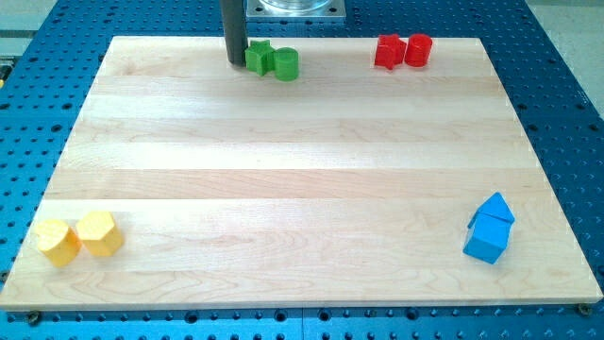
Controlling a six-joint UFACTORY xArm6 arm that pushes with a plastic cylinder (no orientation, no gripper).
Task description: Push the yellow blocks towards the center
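Observation:
Two yellow blocks sit at the board's bottom left corner: a yellow hexagonal block [100, 233] and, touching its left side, a second yellow block [58, 243] right by the board's edge. My tip [235, 62] rests on the board at the view's top, left of centre, just left of the green blocks and far from the yellow ones.
A green star-shaped block [259, 57] and a green cylinder [285, 64] lie together right of my tip. A red star-shaped block [388, 51] and a red cylinder [418, 50] sit at the top right. Two blue blocks [491, 228] lie at the bottom right. The wooden board [302, 179] lies on a blue perforated table.

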